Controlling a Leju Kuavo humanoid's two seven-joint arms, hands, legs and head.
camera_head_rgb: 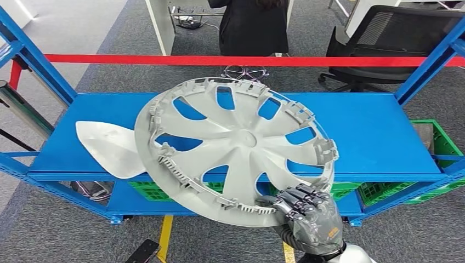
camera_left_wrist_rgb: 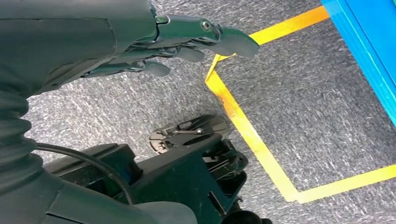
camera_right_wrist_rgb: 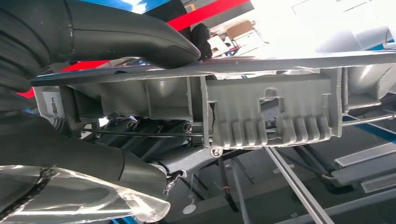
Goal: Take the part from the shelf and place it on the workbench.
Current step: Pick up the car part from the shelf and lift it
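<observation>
While the grey plastic wheel cover (camera_head_rgb: pixel 236 148) sat tilted above the blue shelf (camera_head_rgb: pixel 378 137), inner face up with its spokes and clip tabs showing, the right hand (camera_head_rgb: pixel 307 211) held it by the near rim, dark fingers curled over the edge. In the right wrist view the thick thumb (camera_right_wrist_rgb: pixel 135 39) lay along one face of the rim and the ribbed clip block of the cover (camera_right_wrist_rgb: pixel 275 112) filled the middle of the frame, a thin wire ring running past it. The far edge of the cover reached past the back edge of the shelf deck, and its near edge hung out past the shelf's front lip. A flat, pale grey curved panel (camera_head_rgb: pixel 107 145) lay on the deck just beside the cover's left edge, partly tucked under it. Green crates (camera_head_rgb: pixel 438 145) sat at the right end and on the lower level. A red beam (camera_head_rgb: pixel 247 60) crossed behind the shelf, with a person in dark clothing (camera_head_rgb: pixel 252 24) and a black office chair (camera_head_rgb: pixel 395 38) beyond it. The left hand (camera_left_wrist_rgb: pixel 140 42) hung over grey carpet marked with yellow tape (camera_left_wrist_rgb: pixel 252 135), holding nothing, its fingers loosely extended.
</observation>
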